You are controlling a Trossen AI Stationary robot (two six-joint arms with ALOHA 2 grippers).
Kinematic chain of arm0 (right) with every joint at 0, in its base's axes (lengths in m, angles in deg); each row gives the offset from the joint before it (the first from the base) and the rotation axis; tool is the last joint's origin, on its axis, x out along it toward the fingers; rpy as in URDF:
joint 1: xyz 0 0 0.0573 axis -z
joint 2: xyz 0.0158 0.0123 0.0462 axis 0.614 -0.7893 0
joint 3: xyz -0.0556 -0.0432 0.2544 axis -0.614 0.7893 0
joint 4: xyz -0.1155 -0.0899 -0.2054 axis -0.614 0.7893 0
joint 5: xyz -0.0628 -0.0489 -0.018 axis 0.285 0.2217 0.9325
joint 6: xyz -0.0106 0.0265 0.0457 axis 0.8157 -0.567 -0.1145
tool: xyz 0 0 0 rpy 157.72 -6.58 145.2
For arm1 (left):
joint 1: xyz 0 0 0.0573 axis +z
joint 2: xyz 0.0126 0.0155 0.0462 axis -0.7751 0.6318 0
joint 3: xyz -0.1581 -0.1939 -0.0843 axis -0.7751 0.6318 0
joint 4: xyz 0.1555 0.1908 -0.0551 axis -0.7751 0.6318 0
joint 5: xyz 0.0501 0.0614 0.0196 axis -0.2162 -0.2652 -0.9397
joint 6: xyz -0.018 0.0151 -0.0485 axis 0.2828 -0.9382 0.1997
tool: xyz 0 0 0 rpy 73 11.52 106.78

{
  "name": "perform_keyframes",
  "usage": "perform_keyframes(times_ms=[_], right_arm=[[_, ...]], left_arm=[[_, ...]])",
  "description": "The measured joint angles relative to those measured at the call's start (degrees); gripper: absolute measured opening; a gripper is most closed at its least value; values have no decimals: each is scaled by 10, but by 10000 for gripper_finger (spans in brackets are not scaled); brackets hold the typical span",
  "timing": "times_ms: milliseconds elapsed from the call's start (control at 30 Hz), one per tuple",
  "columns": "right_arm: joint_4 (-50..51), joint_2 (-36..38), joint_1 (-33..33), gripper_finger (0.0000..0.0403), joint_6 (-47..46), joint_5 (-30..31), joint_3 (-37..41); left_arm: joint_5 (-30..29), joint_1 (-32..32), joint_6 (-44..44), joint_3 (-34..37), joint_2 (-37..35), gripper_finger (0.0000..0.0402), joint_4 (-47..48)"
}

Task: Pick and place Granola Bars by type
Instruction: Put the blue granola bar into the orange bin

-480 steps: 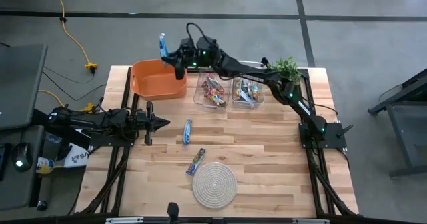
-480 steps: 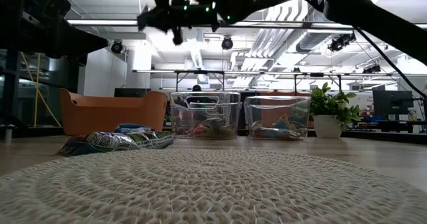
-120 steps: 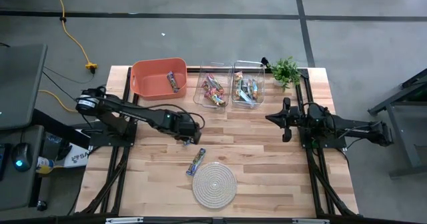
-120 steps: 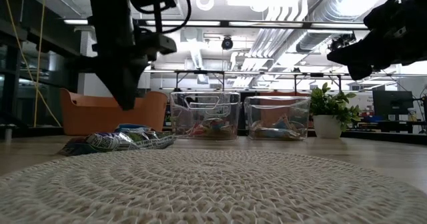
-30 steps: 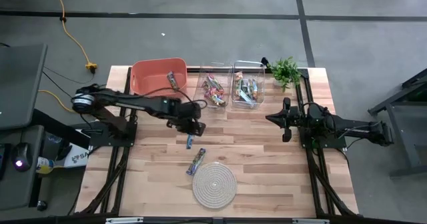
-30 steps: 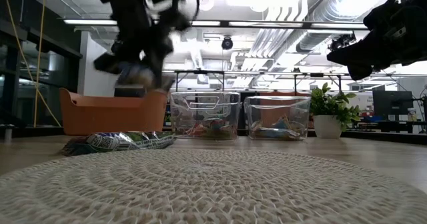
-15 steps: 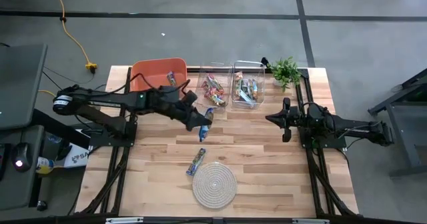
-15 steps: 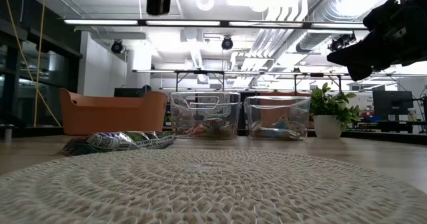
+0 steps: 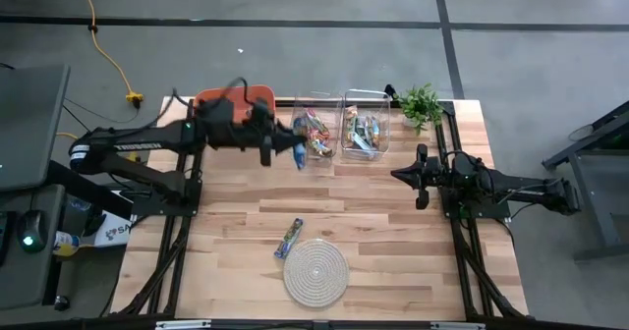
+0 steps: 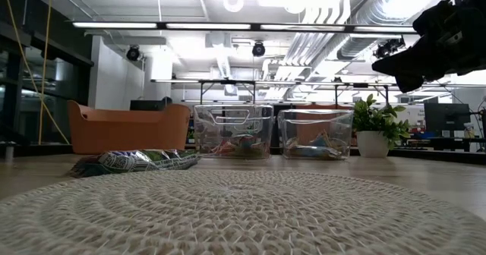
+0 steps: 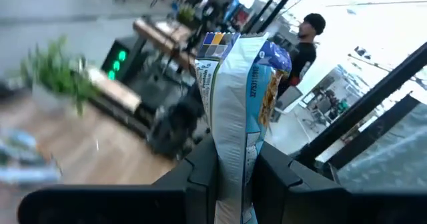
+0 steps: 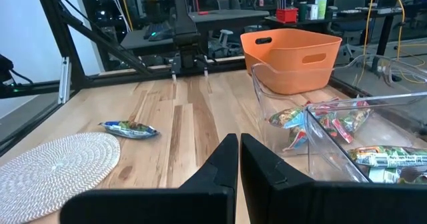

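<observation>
Two clear bins (image 9: pixel 314 134) – one blue bar (image 11: pixel 237 111) in left end effector (image 11: pixel 233 174).

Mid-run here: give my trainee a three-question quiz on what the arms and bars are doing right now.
1. True or false: the left gripper is shut on a blue bar.
2. How many bars lie loose on the table? A) one B) three C) five
3. Fill in: the green-wrapped bar lies beside the round ____.

Key: 1 true; 2 A; 3 mat. The right gripper waits shut, holding nothing.
</observation>
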Motion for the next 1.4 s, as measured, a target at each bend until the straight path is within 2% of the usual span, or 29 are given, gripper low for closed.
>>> perform_keyframes(times_ms=[133,300,500,633,833,967,1100,1400], right_arm=[[0,0,0,0,0,0,0],[0,0,0,0,0,0,0],[0,0,0,0,0,0,0],[0,0,0,0,0,0,0],[0,0,0,0,0,0,0],[0,0,0,0,0,0,0],[0,0,0,0,0,0,0],[0,0,0,0,0,0,0]], left_arm=[[20,39,-47,-77,0,62,65],[0,92,-91,-201,0,62,225],[-114,142,-120,-325,0,62,425],[-213,177,-111,-359,-1,62,527],[-319,243,-62,-345,1,62,627],[-337,299,-51,-298,2,62,635],[-316,356,-42,-233,2,62,620],[-212,446,-6,-44,2,62,517]])
